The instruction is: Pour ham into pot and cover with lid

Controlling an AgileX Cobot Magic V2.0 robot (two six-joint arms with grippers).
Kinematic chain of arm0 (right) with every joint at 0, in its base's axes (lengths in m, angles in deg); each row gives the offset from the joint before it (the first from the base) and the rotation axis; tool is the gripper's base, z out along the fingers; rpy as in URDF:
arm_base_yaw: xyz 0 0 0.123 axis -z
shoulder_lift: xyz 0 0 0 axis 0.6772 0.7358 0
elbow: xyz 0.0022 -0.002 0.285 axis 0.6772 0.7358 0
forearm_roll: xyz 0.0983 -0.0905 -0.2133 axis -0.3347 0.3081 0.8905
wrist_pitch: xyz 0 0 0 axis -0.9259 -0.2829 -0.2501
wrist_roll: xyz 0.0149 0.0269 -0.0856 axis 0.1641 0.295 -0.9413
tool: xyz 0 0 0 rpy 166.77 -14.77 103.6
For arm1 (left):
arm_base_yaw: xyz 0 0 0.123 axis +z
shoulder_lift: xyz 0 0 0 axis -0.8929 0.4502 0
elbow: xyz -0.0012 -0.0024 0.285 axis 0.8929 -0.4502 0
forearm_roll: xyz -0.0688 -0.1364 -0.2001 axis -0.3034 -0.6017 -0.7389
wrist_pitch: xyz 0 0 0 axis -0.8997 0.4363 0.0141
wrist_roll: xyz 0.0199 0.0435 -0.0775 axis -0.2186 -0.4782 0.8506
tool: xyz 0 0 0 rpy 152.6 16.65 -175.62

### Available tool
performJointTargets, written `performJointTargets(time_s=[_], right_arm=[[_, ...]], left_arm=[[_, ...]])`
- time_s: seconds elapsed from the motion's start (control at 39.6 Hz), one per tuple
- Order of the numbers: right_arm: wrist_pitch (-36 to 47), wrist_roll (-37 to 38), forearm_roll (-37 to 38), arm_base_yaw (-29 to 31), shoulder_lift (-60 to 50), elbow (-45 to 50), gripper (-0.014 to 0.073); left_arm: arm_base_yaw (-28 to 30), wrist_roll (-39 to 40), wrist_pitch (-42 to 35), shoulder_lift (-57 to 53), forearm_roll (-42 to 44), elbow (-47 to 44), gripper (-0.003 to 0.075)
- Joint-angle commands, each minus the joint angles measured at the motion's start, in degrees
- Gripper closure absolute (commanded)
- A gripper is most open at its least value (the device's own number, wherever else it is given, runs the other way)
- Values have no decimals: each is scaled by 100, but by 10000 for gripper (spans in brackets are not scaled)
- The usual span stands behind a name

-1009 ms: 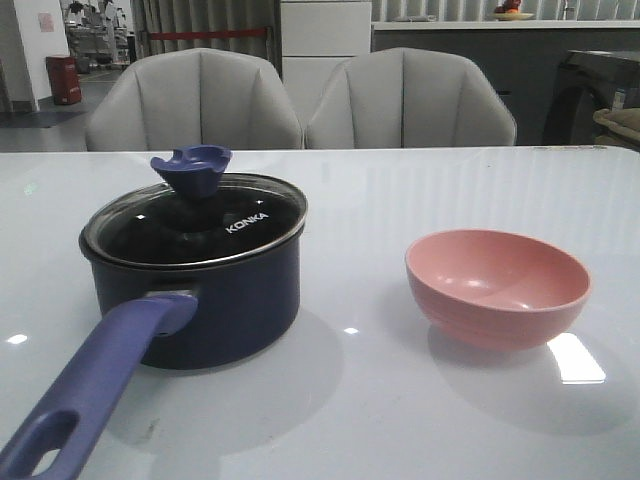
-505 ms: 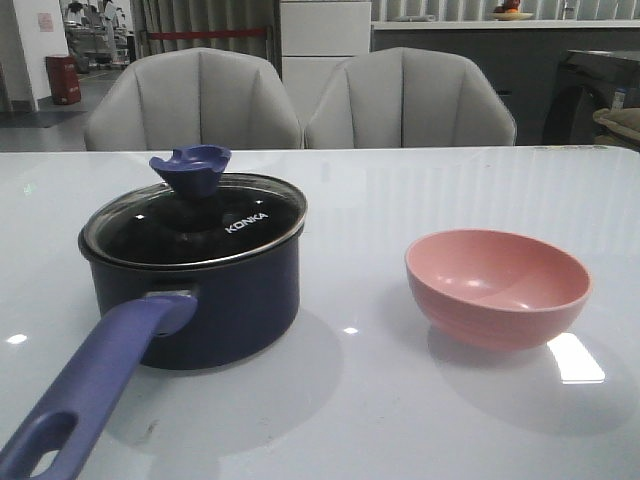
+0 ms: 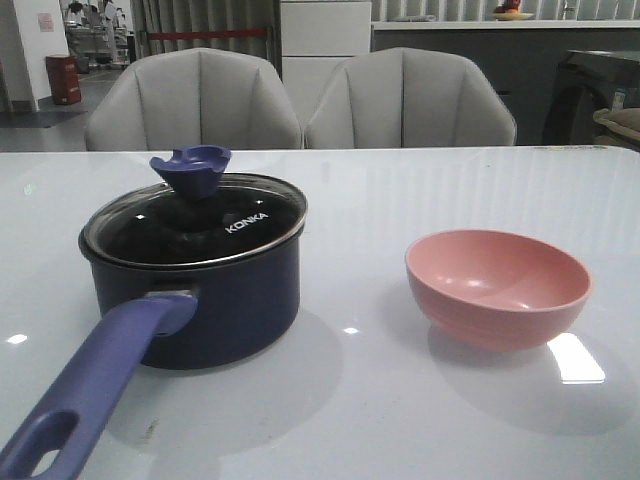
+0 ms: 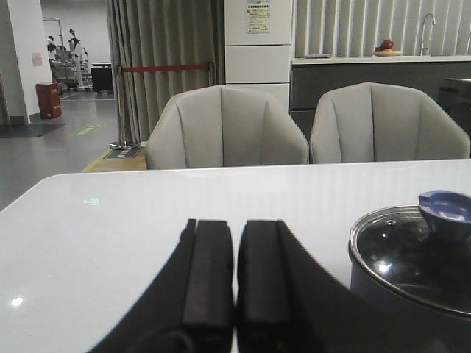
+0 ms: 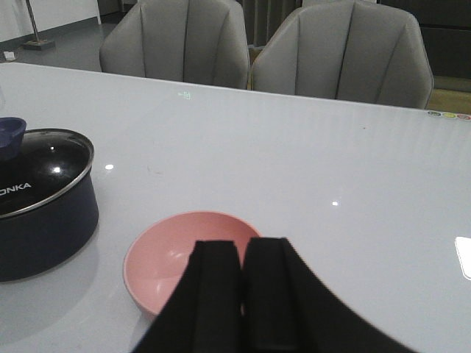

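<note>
From the front, we see the pot (image 3: 195, 280) standing on the white counter (image 3: 400, 400) with the lid (image 3: 195, 228) seated flat on its rim and its long handle (image 3: 95, 385) pointing toward us, cut off at the frame's lower edge. The pink bowl (image 3: 497, 285) sits well apart to the right, upright and, as far as we can see, empty. We judge the ham already lies inside the pot, hidden behind the dark glass; no slices show anywhere. Neither arm appears here.

In the left wrist view, our left tool (image 4: 235, 279) has its pads pressed together on nothing, held high beside the pot, whose lid is cut off at the frame's edge.

In the right wrist view, our right tool (image 5: 243, 294) is likewise closed and empty, hanging just before the bowl and covering its near rim.
</note>
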Motion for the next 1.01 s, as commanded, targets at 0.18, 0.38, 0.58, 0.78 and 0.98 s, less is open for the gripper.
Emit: performJointTargets(time_s=[0.18, 0.38, 0.58, 0.78, 0.98], right_arm=[[477, -22, -23, -1, 33, -156, 451], [491, -22, -23, -1, 33, -143, 451], [426, 116, 430, 468, -403, 82, 451], [426, 885, 1224, 1051, -1301, 733, 451], [492, 1581, 1577, 1323, -2083, 1347, 451]], left_arm=[[13, 69, -426, -116, -49, -180, 607], [13, 69, -426, -116, -49, -180, 607], [13, 69, -426, -116, -49, -180, 607], [13, 69, -426, -116, -49, -180, 607], [13, 69, -426, -116, -49, -180, 607]])
